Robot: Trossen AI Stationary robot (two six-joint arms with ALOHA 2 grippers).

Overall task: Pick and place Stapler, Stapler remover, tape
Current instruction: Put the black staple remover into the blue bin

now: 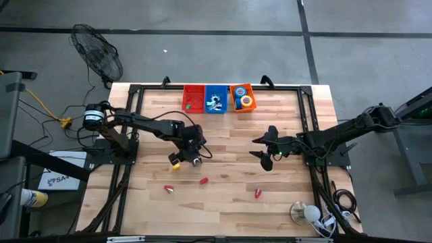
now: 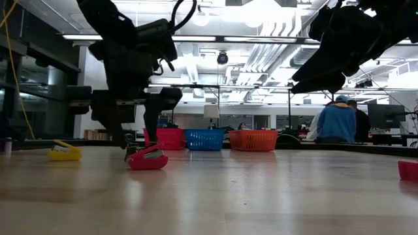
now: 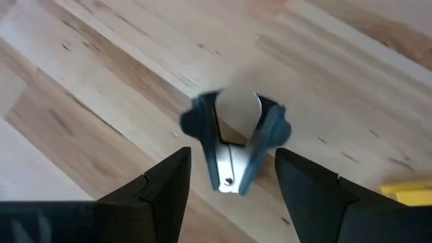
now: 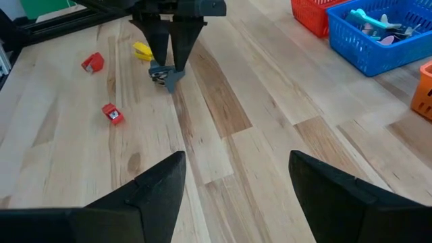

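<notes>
Closest thing in the left wrist view is a small blue plastic staple remover with a shiny metal jaw [image 3: 233, 145], lying flat on the light wooden tabletop [image 3: 101, 88]. The left gripper [image 3: 229, 179] hangs right over it with its two dark fingers spread apart, one on each side. Nothing is pinched, and the remover looks to be resting on the wood on its own. A small yellow stapler [image 3: 407, 194] peeks in just beside it.

From above, the left gripper [image 1: 192, 154] sits around the middle of the table, a bit toward the left, with the yellow stapler [image 1: 175, 163] next to it. Three small red staplers lie nearer the front edge: one [image 1: 169, 189] at the left, one [image 1: 203, 181] in the middle, one [image 1: 258, 193] further right, all well apart from each other.

Along the back edge there's a row of three little plastic baskets touching side by side: a red basket [image 1: 194, 98], a blue basket [image 1: 216, 99] with some blue and white bits in it, and an orange basket [image 1: 243, 97] holding ring-shaped rolls of tape [image 1: 246, 100] in yellow and blue.

The right gripper [image 1: 266, 150] waits over bare wood right of centre, fingers wide apart and holding nothing.
</notes>
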